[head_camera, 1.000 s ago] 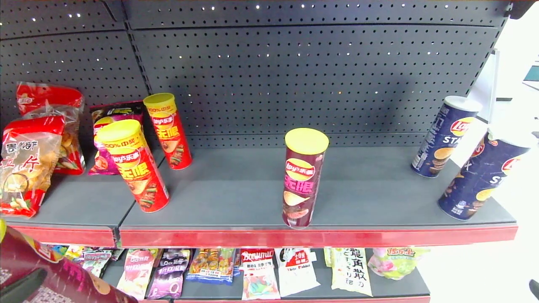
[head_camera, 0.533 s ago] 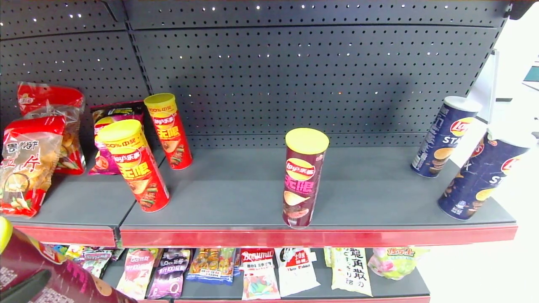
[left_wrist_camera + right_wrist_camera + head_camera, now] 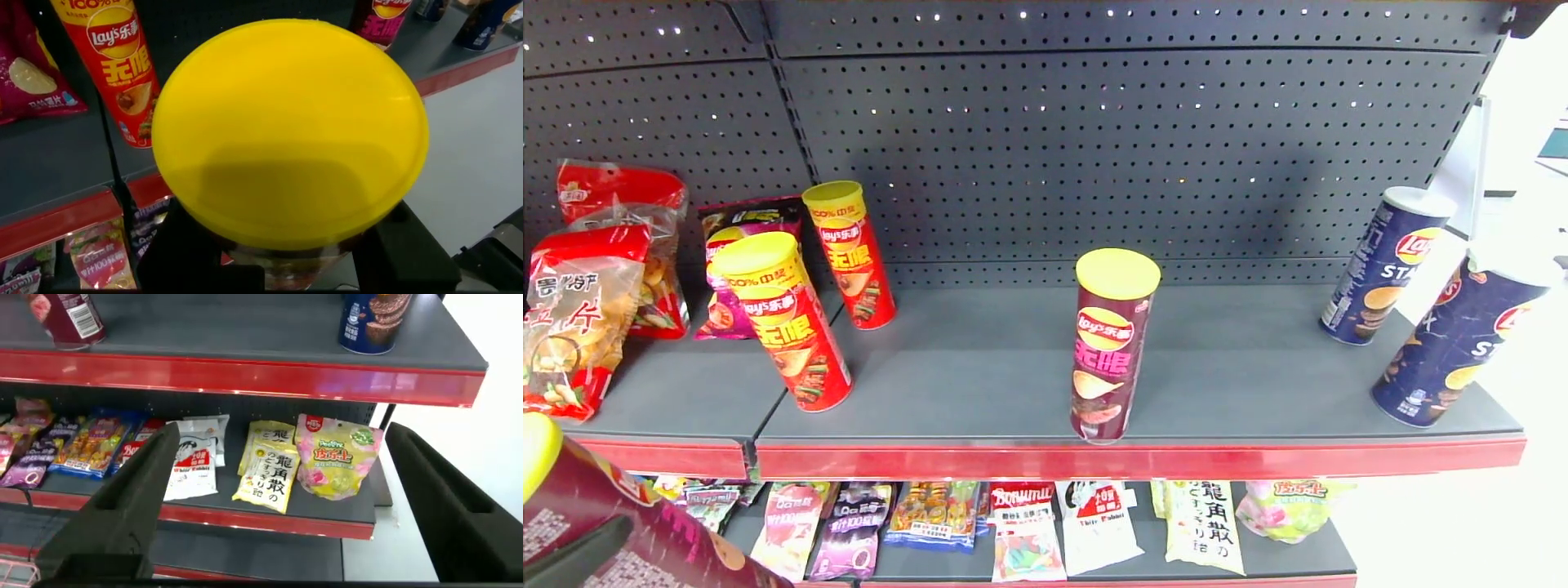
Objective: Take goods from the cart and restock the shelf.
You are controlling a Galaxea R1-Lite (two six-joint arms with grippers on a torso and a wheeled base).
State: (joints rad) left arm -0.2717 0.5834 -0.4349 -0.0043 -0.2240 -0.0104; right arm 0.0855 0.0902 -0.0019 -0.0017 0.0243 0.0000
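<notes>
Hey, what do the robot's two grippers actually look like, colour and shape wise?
Both are plain matte black, with no markings or cables visible. The right gripper has two long, angular jaws that taper toward their tips, with bevelled edges running along them. The left gripper has black jaws that look broader and blockier, as far as they show.

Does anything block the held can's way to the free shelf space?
Nothing visible does. The held can sits below the shelf; the bare stretch between the front red can and the standing maroon can lies open.
</notes>
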